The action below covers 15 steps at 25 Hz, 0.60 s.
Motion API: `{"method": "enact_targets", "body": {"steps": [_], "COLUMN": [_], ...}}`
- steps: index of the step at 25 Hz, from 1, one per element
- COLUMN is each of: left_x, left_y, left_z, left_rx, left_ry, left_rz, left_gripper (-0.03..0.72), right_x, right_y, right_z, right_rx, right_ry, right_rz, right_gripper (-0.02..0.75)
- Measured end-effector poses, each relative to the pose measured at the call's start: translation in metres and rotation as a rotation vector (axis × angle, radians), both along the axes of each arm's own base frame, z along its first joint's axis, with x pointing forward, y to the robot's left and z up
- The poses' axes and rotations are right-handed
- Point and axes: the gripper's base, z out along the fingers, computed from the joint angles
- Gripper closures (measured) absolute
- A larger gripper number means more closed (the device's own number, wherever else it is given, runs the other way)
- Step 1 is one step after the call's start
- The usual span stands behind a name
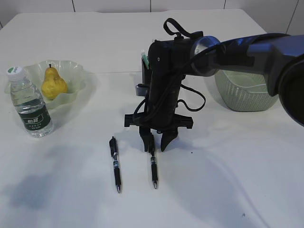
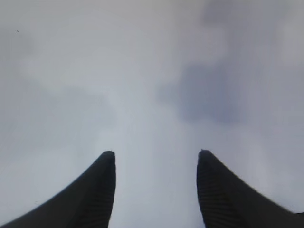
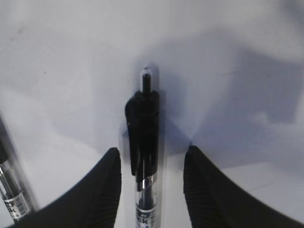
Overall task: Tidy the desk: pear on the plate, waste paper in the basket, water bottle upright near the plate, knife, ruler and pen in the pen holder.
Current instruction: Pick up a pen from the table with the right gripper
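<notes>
Right gripper: jaws spread, pointing down at the surface, one finger on either side of the clip end of a black pen. In the right wrist view the pen lies between the two fingertips with a gap showing on each side; the jaws straddle it without pinching it. The pen lies flat, its tip pointing toward the near edge of the surface.

A second black pen lies flat just to the left of the first, roughly parallel to it and apart from it; its edge shows at the lower left of the right wrist view.

Left gripper: jaws spread wide, with only bare, shadowed surface seen between them. It does not show in the exterior view.

Behind the right arm stands the black pen holder, mostly hidden by the arm, with a white and green item sticking up from it; what that item is cannot be told.

At far left, the pear sits upright in the plate. The water bottle stands upright just in front of the plate, at its left side.

At right, the basket rests on the surface, partly covered by the right arm. Its contents cannot be seen.
</notes>
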Motion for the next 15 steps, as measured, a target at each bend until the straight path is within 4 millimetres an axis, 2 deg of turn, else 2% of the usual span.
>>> {"method": "enact_targets", "body": {"steps": [15], "left_x": [-0.0004], "left_y": [0.0000], "left_z": [-0.0002], "left_rx": [0.000], "left_ry": [0.004], "left_rz": [0.000], "left_gripper": [0.304], "right_x": [-0.0009], "right_y": [-0.0014], "right_z": [-0.0001], "right_rx": [-0.015], "right_ry": [0.009], "right_rz": [0.007], "right_gripper": [0.385]}}
